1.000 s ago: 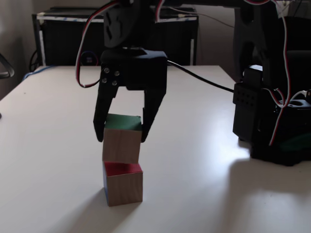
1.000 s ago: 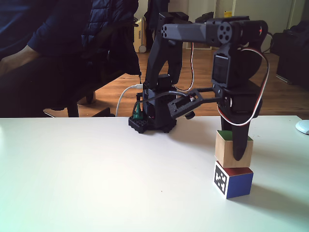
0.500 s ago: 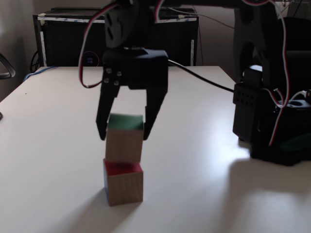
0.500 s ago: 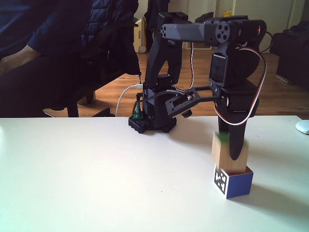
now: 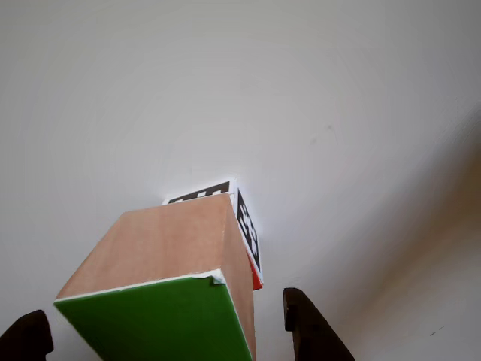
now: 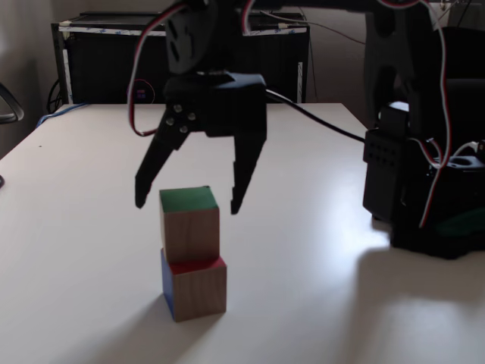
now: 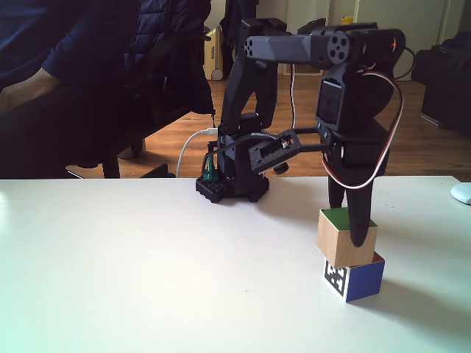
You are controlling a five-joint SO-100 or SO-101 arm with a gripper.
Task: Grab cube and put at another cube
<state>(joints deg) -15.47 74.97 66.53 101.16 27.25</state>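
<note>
The cube (image 6: pixel 189 224) sits on top of another cube (image 6: pixel 195 287), and the claw (image 6: pixel 186 204) hangs wide open around its top

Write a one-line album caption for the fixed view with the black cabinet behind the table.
Open gripper hovers above the green-topped cube stacked on another cube.

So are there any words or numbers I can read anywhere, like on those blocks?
No words, numbers or brand names can be read.
The lower cube carries a black-and-white square pattern on its faces, seen in a fixed view and the other view: a code pattern, not letters.
The wooden cube with the green face has no writing.
The open gripper shows no label.
</note>
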